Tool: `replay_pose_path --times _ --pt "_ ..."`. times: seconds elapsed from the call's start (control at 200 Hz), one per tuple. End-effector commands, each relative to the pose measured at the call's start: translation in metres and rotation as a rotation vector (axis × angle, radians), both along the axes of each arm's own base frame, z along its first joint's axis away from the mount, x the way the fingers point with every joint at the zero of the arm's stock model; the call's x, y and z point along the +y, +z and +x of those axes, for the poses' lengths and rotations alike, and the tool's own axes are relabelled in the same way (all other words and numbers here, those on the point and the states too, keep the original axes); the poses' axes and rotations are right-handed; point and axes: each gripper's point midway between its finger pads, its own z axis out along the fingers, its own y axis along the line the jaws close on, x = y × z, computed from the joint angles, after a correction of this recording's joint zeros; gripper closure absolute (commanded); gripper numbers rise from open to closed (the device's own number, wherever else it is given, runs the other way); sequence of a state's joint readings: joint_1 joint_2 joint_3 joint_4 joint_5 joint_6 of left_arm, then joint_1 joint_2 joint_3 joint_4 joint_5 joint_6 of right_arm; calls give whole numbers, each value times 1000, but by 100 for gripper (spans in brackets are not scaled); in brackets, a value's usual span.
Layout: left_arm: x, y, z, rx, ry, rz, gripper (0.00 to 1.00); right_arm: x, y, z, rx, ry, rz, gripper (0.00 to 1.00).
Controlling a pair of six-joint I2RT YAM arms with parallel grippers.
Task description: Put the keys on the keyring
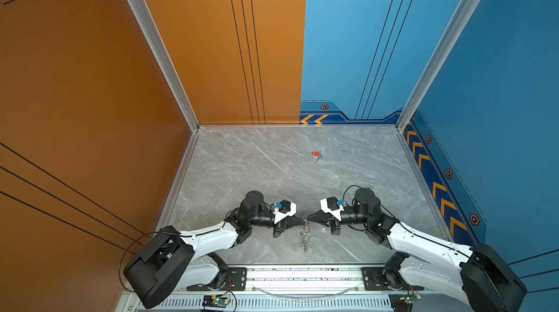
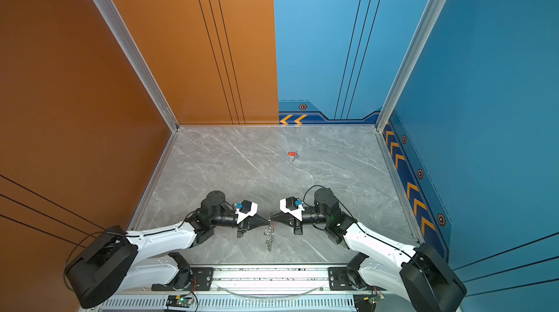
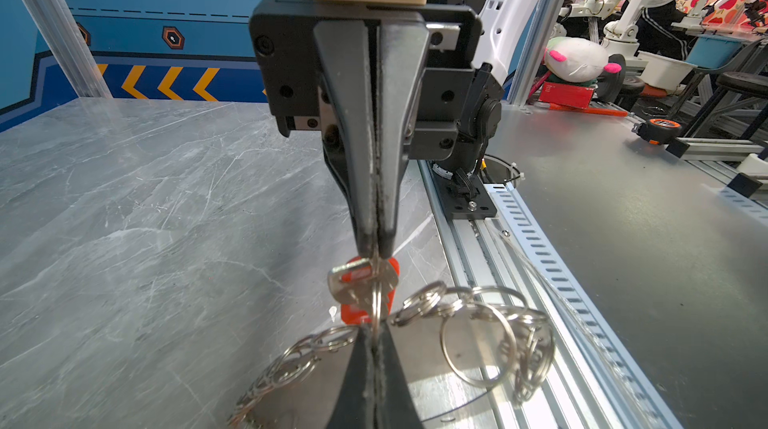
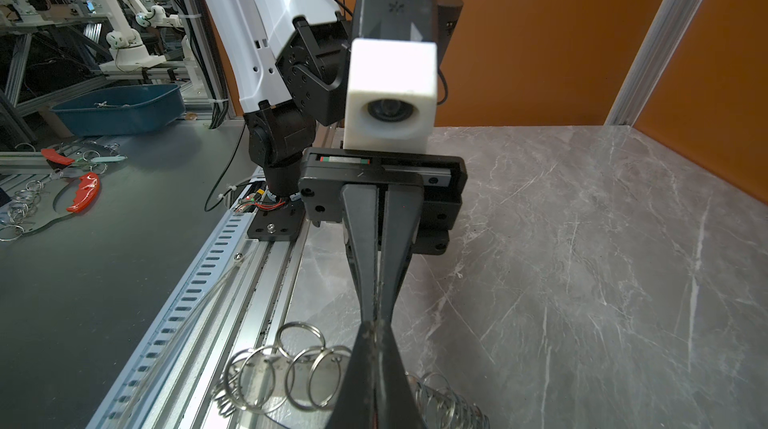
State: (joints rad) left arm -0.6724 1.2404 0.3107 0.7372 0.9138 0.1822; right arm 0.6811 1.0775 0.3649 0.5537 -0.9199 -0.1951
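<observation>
At the front middle of the table my two grippers meet tip to tip in both top views, the left gripper [image 1: 302, 220] [image 2: 268, 221] facing the right gripper [image 1: 309, 220] [image 2: 272, 221]. The keyring [image 1: 305, 236] [image 2: 268, 239], a flat band edged with silver split rings, hangs below them. In the left wrist view my left gripper [image 3: 375, 337] is shut on one split ring of the keyring [image 3: 419, 306]. The right gripper [image 3: 376, 250] is shut on a silver key [image 3: 359, 287] with an orange tag, right at that ring. A second key [image 1: 316, 154] [image 2: 292, 154] lies on the table farther back.
Orange walls stand at the left and blue walls at the right and back. An aluminium rail [image 1: 302, 275] runs along the table's front edge, just under the hanging keyring [image 4: 266, 381]. Outside the cell are a blue tub [image 4: 120, 109] and a red-handled tool [image 4: 83, 192].
</observation>
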Motion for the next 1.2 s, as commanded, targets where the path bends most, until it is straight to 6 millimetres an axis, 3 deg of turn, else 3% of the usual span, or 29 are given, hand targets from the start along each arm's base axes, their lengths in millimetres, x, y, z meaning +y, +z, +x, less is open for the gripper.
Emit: replay_pose_path --times 0.0,0.32,0.626,1.191 --pt "-3 16 3 -23 -23 -39 100 2 -1 -3 -12 19 5 100" --pt "-3 17 3 -22 -23 -40 100 2 -2 -3 -8 20 2 100" --pt "-4 14 4 -18 -18 -34 100 -2 9 -4 -36 9 23 100" --pt "-3 15 4 -20 -16 -37 100 1 0 -4 -18 15 4 100"
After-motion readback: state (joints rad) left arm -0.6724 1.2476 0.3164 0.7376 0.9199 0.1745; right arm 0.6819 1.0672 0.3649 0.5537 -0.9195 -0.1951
